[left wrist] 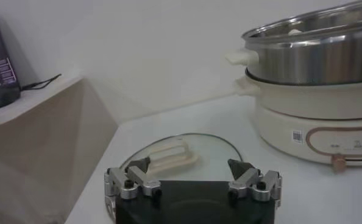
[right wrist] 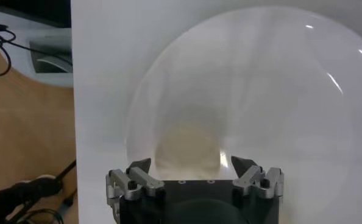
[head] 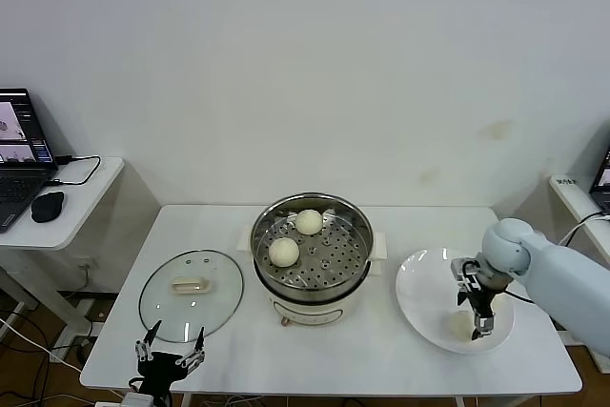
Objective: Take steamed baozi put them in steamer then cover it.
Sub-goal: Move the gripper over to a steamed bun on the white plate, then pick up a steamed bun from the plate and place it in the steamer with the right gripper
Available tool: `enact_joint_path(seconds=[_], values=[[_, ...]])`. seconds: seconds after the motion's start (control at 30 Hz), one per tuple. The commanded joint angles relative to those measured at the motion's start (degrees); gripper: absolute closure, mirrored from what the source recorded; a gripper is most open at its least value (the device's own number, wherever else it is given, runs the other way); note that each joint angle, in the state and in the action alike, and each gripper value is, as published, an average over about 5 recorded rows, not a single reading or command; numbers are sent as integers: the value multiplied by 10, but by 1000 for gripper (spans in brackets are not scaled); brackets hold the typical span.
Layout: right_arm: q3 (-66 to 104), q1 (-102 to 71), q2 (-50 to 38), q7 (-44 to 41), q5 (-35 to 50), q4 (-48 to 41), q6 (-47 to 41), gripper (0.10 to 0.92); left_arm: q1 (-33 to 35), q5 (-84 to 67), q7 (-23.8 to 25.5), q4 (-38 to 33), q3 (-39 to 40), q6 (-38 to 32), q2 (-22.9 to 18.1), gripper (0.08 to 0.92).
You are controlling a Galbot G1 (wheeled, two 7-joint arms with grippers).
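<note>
Right gripper (head: 484, 323) — spread over smooth round baozi (right wrist: 187, 148).

White counter (head: 410, 350) carried three items directly. Glass lid (head: 191, 295) lay flat at the robot's left. Steamer (head: 312, 254) stood at centre, just beside the lid. White plate (head: 424, 297) sat at the right.
</note>
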Motion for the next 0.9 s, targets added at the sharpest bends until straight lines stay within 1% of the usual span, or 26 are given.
enact_joint_path(seconds=[0.03,0.23,0.33,0.47,0.7,0.8,0.9], values=[[1,-4,0,-1,-3,-3,1,203,-1,0,0,2,1,0,-1,177],[2,-6,2,0,-5,-6,1,204,-2,0,-1,6,2,0,-1,177],[2,-6,4,1,-4,-8,-1,224,-3,0,-1,7,3,0,-2,177],[1,-5,4,2,-2,-9,-3,291,-3,1,-1,9,3,0,-1,177],[2,1,-1,2,5,-8,-6,457,-6,2,-1,11,4,1,-1,177],[4,13,-7,1,14,-4,-8,486,-7,2,-1,10,5,1,-1,177],[2,42,-16,-1,30,0,-10,490,-9,2,-2,11,6,0,-2,177]])
